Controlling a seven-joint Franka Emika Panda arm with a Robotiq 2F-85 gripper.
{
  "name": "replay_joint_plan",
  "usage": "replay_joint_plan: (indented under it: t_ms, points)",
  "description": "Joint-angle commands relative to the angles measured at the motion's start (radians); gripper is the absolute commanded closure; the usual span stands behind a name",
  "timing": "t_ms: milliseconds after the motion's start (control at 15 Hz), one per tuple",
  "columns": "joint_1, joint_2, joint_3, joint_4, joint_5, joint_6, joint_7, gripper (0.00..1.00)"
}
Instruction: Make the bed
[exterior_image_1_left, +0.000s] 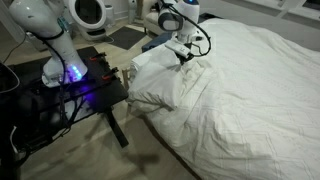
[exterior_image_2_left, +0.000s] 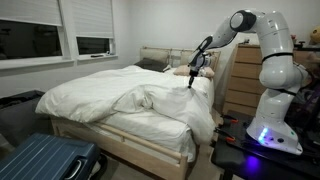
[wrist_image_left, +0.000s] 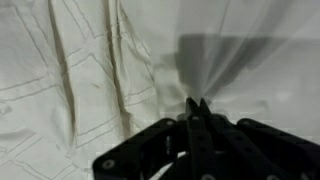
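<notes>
The bed (exterior_image_2_left: 125, 133) fills the middle, its white duvet (exterior_image_2_left: 105, 95) heaped in rumpled folds that spill over the near corner. The white arm (exterior_image_2_left: 268, 55) rises from a black table (exterior_image_2_left: 232, 152) and reaches over to the bed, where the gripper (exterior_image_2_left: 191, 74) points down, closed, at the duvet's edge. A blue suitcase (exterior_image_2_left: 45, 160) lies on the floor by the bed's foot, and a wooden dresser (exterior_image_2_left: 240, 88) stands behind the arm.

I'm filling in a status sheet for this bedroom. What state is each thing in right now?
gripper: shut, pinching the duvet.
duvet: rumpled, bunched in folds, not spread flat.
bed: unmade.
suitcase: closed.
window blind: lowered part-way.
dresser: drawers shut.
base light: on, glowing blue.
</notes>
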Motion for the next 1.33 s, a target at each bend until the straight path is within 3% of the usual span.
replay_joint_plan:
  t_ms: [0, 267, 667, 1267]
  points:
    - [0.105, -0.161, -0.071, -0.102, -0.086, -0.05, 0.155, 1.0]
    - [0.221, -0.304, -0.109, -0.18, -0.228, -0.129, 0.345, 1.0]
    - [0.342, -0.507, -0.073, -0.285, -0.315, -0.283, 0.516, 1.0]
    - [0.509, -0.706, 0.008, -0.391, -0.21, -0.416, 0.525, 1.0]
